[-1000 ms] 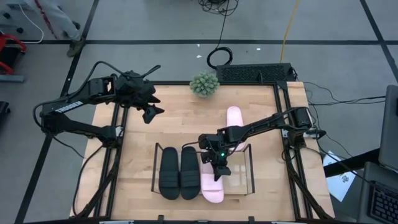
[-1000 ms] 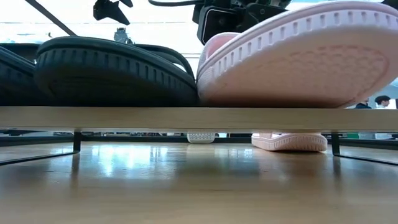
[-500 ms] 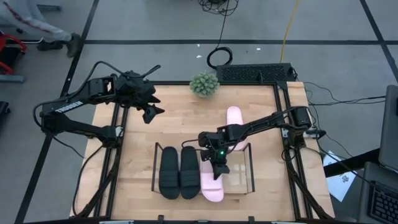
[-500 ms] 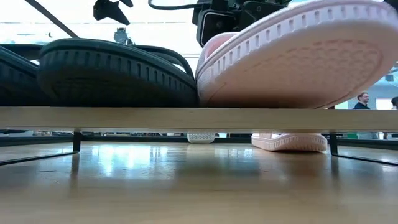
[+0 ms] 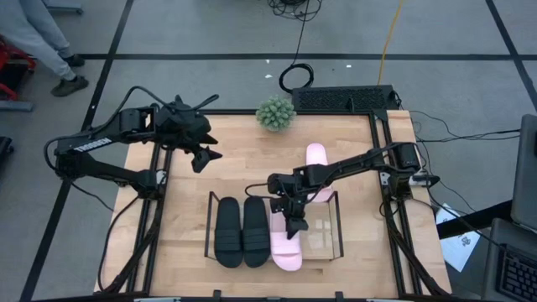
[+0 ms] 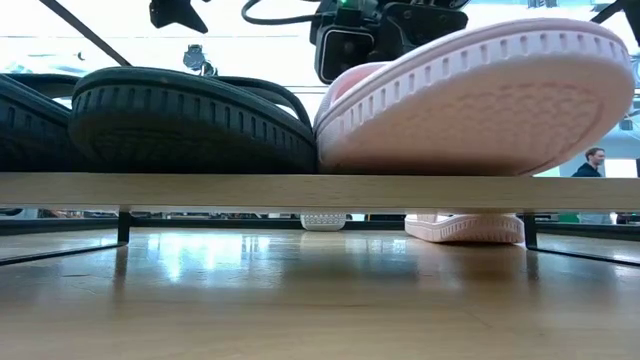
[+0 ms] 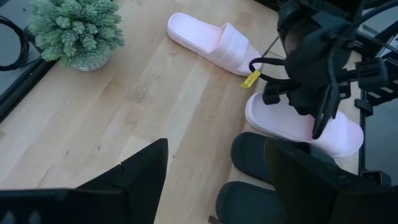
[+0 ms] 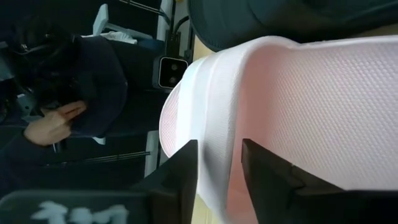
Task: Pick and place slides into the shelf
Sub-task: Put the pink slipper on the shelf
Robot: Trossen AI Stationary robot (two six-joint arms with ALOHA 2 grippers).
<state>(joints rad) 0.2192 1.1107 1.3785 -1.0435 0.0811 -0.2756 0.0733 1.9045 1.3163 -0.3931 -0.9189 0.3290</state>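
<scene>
Two black slides [image 5: 242, 232] lie side by side on the shelf [image 5: 339, 228]. A pink slide [image 5: 287, 252] lies next to them on the shelf's clear panel [image 6: 320, 190]. My right gripper [image 5: 291, 220] is over this pink slide's strap, open, with its fingers on either side of the strap's edge [image 8: 211, 124]. The second pink slide [image 5: 316, 159] lies flat on the table behind the shelf, partly under the right arm. My left gripper [image 5: 201, 155] hangs open in the air over the table's far left. My right gripper's fingers [image 8: 183, 180] stand astride the edge of the pink slide's strap, slanting down from the far side. I cannot tell whether they touch the strap. The slide lies sole down on the shelf panel [image 6: 480, 100].
A small green plant [image 5: 275, 113] stands at the table's far edge. Bare wood lies between the left arm and the shelf. The shelf's right part [image 5: 323, 239] holds nothing. A person walks on the floor beyond the table's far left.
The pink slide on the shelf has shifted slightly back, along with the shelf and the black slides. Its near end stood slanted above the panel a second ago and still does.
</scene>
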